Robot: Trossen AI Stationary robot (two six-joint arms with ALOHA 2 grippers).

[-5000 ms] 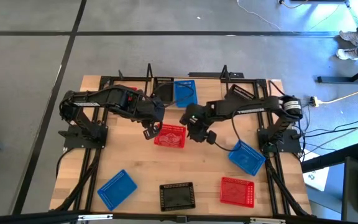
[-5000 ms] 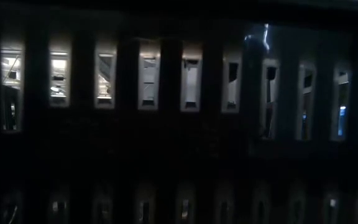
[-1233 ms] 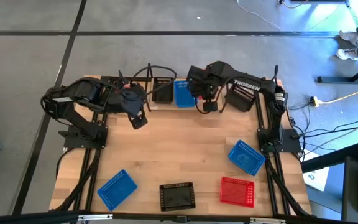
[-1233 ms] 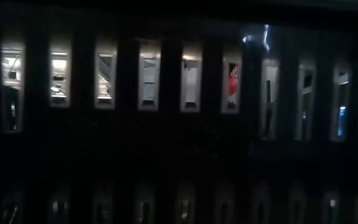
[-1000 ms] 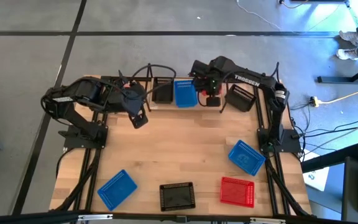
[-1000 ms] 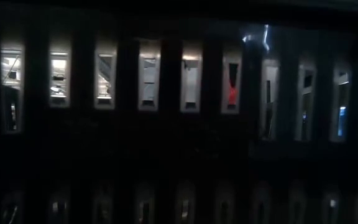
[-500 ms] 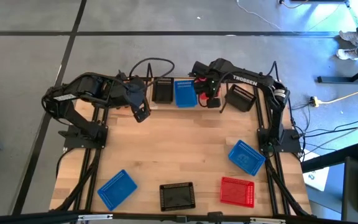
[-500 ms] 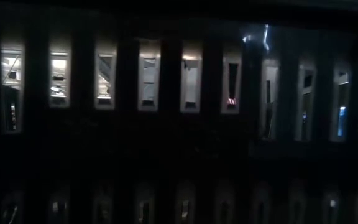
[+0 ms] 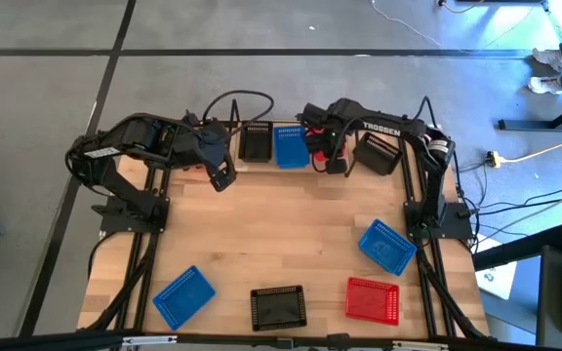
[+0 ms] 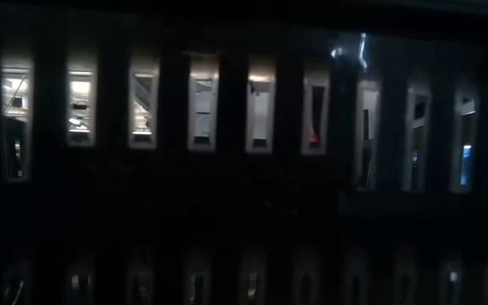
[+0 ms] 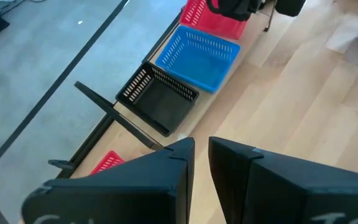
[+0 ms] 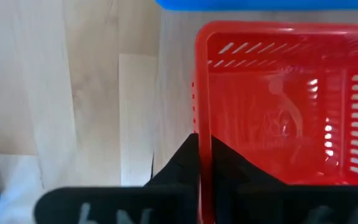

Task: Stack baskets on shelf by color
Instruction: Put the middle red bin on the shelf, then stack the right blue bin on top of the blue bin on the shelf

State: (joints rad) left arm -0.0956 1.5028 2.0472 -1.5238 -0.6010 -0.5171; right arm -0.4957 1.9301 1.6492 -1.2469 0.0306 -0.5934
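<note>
The shelf (image 9: pixel 271 164) runs along the table's far edge. On it stand a black basket (image 9: pixel 256 142), a blue basket (image 9: pixel 290 146) and, farther right, another black basket (image 9: pixel 379 153). My right gripper (image 9: pixel 328 154) is shut on a red basket (image 12: pixel 272 112) just right of the blue one. Whether its bottom rests on the shelf, I cannot tell. My left gripper (image 9: pixel 220 176) is shut and empty, just in front of the shelf's left part. A red basket (image 11: pixel 107 163) lies at the shelf's left end. My right gripper pinches the red basket's side wall (image 12: pixel 202 127), one finger inside the basket and one outside. The fingers come from above, pointing down. The basket sits level, its open side up, beside the blue basket (image 12: pixel 260 2).
Loose on the table's near part lie a blue basket (image 9: pixel 183 294), a black basket (image 9: pixel 278 306), a red basket (image 9: pixel 372 299) and, toward the right edge, another blue basket (image 9: pixel 387 246). A dark slotted wall fills the low view (image 10: pixel 227 212).
My right gripper has come over to the shelf with the red basket, right of the blue one, and the basket has stayed level. My left gripper has gone a little toward the table's far edge, nearer the shelf.
</note>
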